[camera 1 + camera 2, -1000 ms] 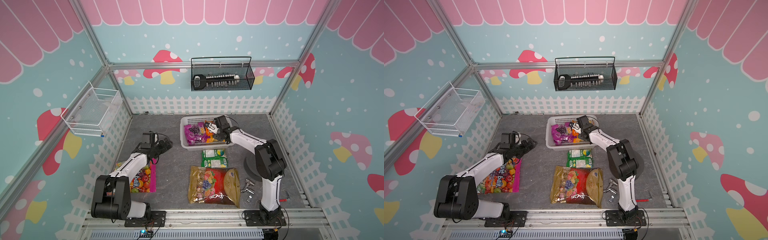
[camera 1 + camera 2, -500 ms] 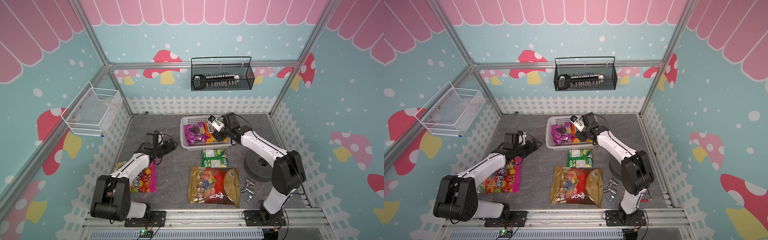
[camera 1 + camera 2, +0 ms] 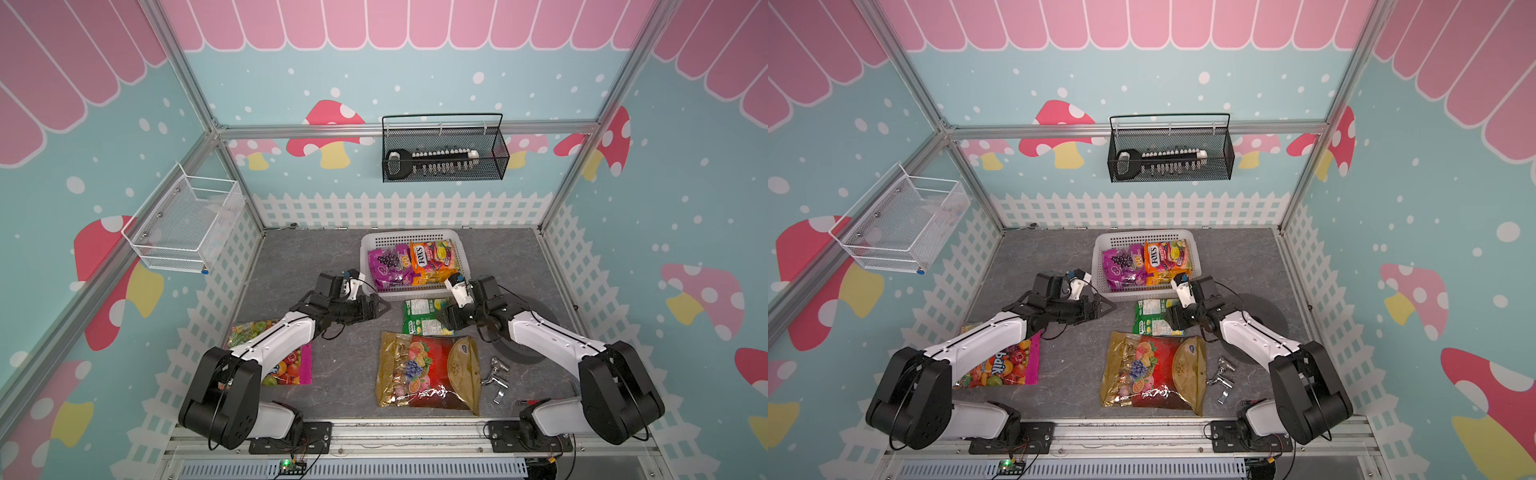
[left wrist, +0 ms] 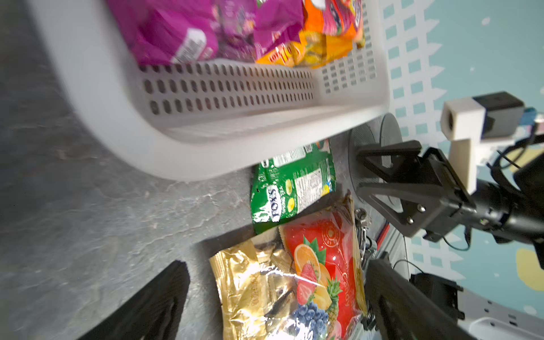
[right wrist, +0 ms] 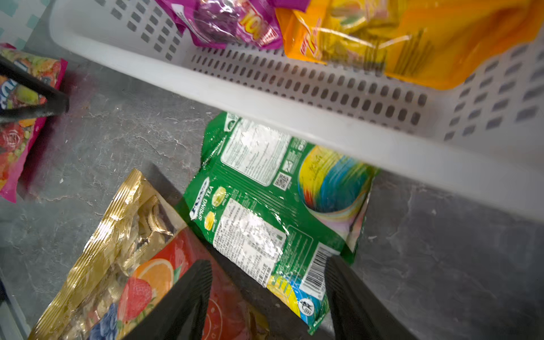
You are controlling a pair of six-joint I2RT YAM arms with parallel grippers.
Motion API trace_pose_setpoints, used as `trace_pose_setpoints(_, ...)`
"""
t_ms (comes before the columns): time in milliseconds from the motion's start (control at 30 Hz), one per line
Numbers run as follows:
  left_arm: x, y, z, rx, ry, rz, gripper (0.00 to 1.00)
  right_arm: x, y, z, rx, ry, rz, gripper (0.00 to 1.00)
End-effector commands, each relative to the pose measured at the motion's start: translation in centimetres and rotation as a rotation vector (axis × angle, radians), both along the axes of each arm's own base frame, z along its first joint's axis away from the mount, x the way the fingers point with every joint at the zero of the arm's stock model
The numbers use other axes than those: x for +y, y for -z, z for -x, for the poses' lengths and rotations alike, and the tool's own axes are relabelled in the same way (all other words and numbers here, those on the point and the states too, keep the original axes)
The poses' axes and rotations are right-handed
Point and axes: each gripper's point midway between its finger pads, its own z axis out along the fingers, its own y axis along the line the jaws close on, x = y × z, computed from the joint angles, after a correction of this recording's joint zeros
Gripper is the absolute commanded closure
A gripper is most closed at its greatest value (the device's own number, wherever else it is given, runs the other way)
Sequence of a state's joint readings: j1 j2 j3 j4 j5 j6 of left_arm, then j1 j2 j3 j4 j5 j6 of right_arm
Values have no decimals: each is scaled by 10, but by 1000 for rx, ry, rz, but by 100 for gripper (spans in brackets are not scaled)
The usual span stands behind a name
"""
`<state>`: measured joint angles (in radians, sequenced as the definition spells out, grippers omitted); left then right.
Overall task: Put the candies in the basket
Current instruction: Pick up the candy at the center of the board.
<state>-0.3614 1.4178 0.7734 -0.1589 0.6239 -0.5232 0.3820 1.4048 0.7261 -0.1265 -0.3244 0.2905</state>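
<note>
The right gripper (image 3: 448, 321) has left the basket (image 3: 409, 236) and now hangs over the green bag (image 3: 422, 318) on the worktop (image 3: 324, 257) just beside it, jaws apart and empty; that bag looks next. The left gripper (image 3: 376, 308), jaws wide, has edged closer.

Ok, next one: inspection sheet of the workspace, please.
Surface: grey mat, flat.
Job's things: basket holds purple bag, FOX'S bag, yellow-orange bag; green bag, red-gold bag, pink-edged bag lie on the mat.
Clutter: metal parts beside red-gold bag; dark disc under right arm.
Grippers: left gripper open, empty; right gripper open over green bag.
Cables: black cables loop at both wrists.
Surroundings: black wall basket with a tool; white wall basket.
</note>
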Motion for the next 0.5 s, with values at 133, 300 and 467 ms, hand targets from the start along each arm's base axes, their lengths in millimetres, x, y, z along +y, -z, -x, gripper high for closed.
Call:
trace_pose_setpoints(133, -40, 2, 16, -3, 127, 29, 3, -13, 15, -3, 84, 102, -195, 34)
trace_pose_setpoints(300, -62, 13, 24, 10, 197, 22, 4, -13, 31, 3, 150, 94, -231, 35)
trace_pose_setpoints(467, -71, 32, 26, 48, 212, 15, 4, -14, 44, 1, 183, 99, -223, 39)
